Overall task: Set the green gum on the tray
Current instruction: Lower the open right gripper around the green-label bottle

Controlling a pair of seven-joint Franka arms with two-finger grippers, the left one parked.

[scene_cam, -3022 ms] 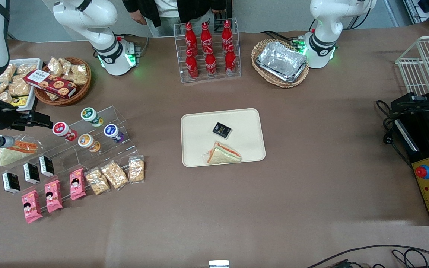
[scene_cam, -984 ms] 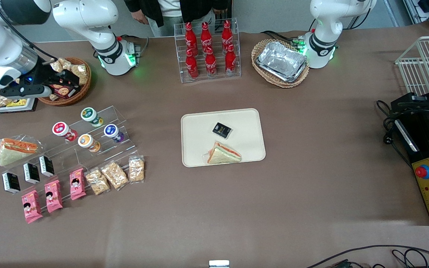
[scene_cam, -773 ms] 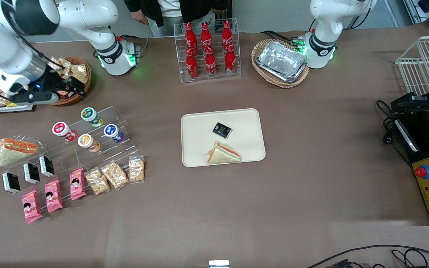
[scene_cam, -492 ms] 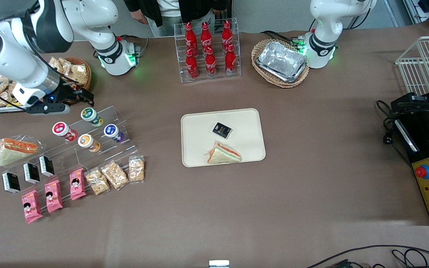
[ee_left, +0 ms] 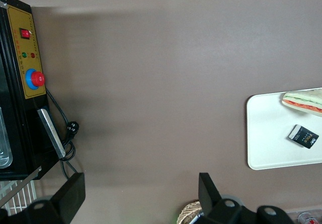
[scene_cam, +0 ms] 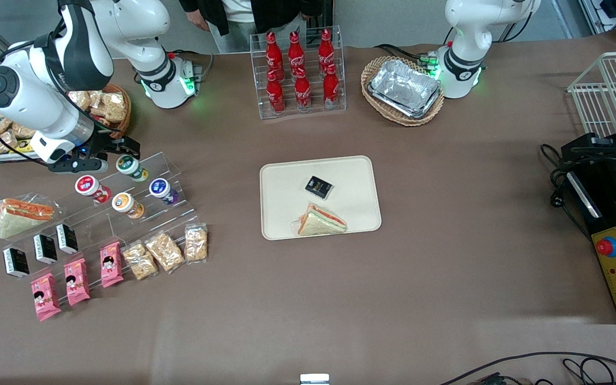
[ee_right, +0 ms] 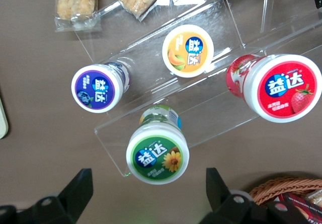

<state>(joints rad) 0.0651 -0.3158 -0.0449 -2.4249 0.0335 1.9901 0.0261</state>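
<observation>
**Claw poised above the green gum canister, grasp not yet made**

The right arm's black two-finger gripper [ee_right: 146,204] hangs with its fingers spread wide, holding nothing, well above the small cylindrical green gum canister with its green-rimmed white lid [ee_right: 157,153]. The canister stands on the upper step of the clear acrylic stepped display stand [ee_right: 201,118], directly under the gap between the fingers, and in the front view it sits well beneath the claw [scene_cam: 114,153].

Handling, as a judgement: the canister looks light, rigid plastic with a smooth, glossy label, so it may slip under a weak pinch but should not crush. The best hold is across the round body just beneath the lid, fingers on opposite sides.

Its long axis runs from base to lid; the lid faces up toward the wrist camera, the body tilted slightly with the step.

Farther from the claw on the same stand sit a purple-lidded canister [ee_right: 97,88], an orange-lidded one [ee_right: 187,50] and a red-lidded one [ee_right: 284,87]. The large flat cream-beige rectangular tray [scene_cam: 286,176] lies well apart from the claw, toward the parked arm's end.
</observation>
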